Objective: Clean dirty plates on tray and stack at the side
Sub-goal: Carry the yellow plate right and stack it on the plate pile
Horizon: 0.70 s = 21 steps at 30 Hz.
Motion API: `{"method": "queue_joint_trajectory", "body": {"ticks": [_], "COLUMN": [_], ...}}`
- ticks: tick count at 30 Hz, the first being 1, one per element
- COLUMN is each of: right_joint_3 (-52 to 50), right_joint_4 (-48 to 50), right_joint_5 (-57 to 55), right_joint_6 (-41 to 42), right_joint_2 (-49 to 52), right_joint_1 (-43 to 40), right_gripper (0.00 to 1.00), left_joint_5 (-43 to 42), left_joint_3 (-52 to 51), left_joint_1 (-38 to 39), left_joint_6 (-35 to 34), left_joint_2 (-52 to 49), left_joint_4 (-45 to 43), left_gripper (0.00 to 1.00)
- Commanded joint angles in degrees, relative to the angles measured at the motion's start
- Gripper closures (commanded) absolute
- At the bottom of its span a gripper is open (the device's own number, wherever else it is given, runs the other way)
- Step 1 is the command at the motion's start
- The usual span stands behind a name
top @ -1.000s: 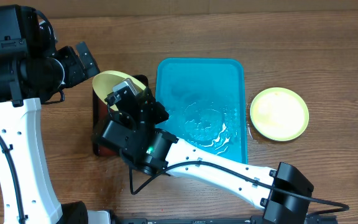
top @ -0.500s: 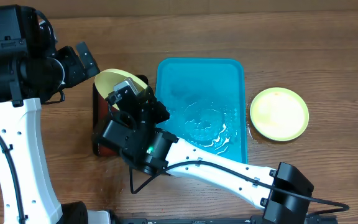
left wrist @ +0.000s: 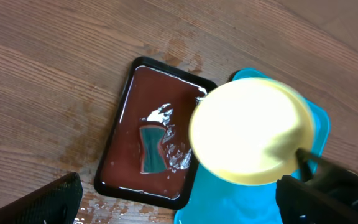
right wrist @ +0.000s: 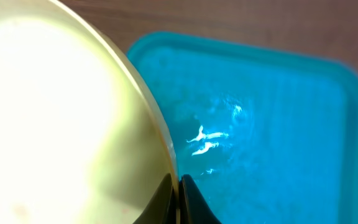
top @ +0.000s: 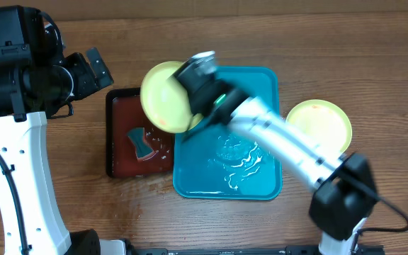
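My right gripper [top: 192, 108] is shut on the rim of a yellow-green plate [top: 163, 96] and holds it tilted in the air over the left edge of the turquoise tray [top: 261, 85]. The plate also shows in the left wrist view [left wrist: 250, 130] and in the right wrist view [right wrist: 61, 124], where the fingers [right wrist: 178, 193] pinch its rim. The tray [right wrist: 272, 124] is wet and bare of plates. A second yellow-green plate [top: 318, 129] lies flat on the table right of the tray. My left gripper [left wrist: 179, 202] is open, high over the table at the left.
A black tray with red-brown liquid [top: 119, 142] lies left of the turquoise tray, with a blue-green sponge [top: 141, 142] in it. It also shows in the left wrist view [left wrist: 129, 118]. Wet patches mark the wood around it.
My right arm has swung from the black tray down and to the right, carrying the yellow-green plate out over the turquoise tray's left edge. The left arm has not moved.
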<state>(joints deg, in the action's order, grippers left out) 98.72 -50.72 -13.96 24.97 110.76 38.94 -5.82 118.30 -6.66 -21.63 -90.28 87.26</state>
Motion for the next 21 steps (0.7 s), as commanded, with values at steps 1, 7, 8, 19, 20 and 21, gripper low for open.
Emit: {"method": "queue_joint_trajectory", "body": {"ticks": [1, 7, 8, 19, 20, 21], "right_joint_3": [2.8, 2.8, 2.7, -22.1, -24.3, -26.5], "right_joint_4": [-2.3, -17.1, -20.4, -16.5, -15.0, -13.3], "right_joint_5": [25.9, 21.8, 19.9, 20.1, 20.0, 20.0], "right_joint_6": [2.3, 2.3, 2.3, 2.6, 3.4, 3.9], "right_joint_2": [-7.5, -13.3, -13.2, -13.1, -13.1, -13.1], "right_joint_1": [-10.6, -30.5, -33.6, -50.3, -50.7, -51.1], "right_gripper": [0.96, 0.96, 0.96, 0.96, 0.96, 0.96], "left_joint_5": [0.5, 0.5, 0.5, 0.5, 0.5, 0.5], "left_joint_3": [0.7, 0.7, 0.7, 0.7, 0.7, 0.7], "left_joint_1": [-0.5, -0.5, -0.5, -0.5, -0.5, -0.5], "left_joint_6": [0.5, 0.5, 0.5, 0.5, 0.5, 0.5], "left_joint_2": [-0.4, -0.4, -0.4, -0.4, -0.4, -0.4], "left_joint_4": [-0.1, -0.1, -0.1, -0.1, -0.1, -0.1], "left_gripper": [0.00, 0.00, 0.00, 0.00, 0.00, 0.00]}}
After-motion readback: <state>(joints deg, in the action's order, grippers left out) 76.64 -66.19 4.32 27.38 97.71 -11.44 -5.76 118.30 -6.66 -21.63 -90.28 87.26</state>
